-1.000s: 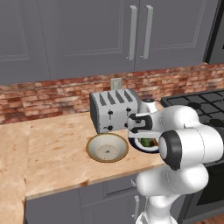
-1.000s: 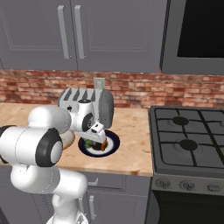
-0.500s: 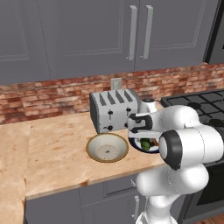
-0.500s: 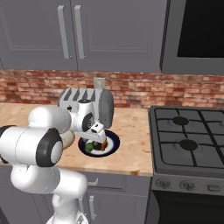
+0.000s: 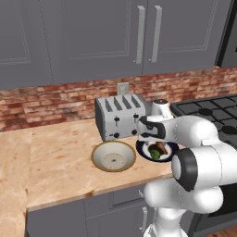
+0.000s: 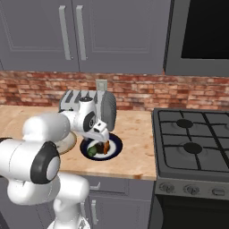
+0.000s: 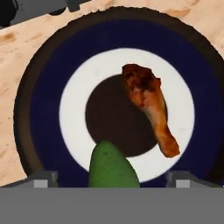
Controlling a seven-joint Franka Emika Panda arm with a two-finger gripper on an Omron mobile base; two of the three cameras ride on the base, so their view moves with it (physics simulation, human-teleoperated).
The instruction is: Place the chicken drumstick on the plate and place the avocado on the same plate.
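Green avocado (image 7: 113, 168) now released (claw (image 7: 111, 177) wider)

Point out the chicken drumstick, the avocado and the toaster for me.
chicken drumstick (image 7: 148, 103): hand view, its meaty middle.
avocado (image 7: 111, 168): hand view, its green body.
toaster (image 5: 119, 119): left base view, its front face.

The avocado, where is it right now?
The avocado lies on the plate beside the chicken drumstick, on the counter just right of the cream bowl in the left base view.
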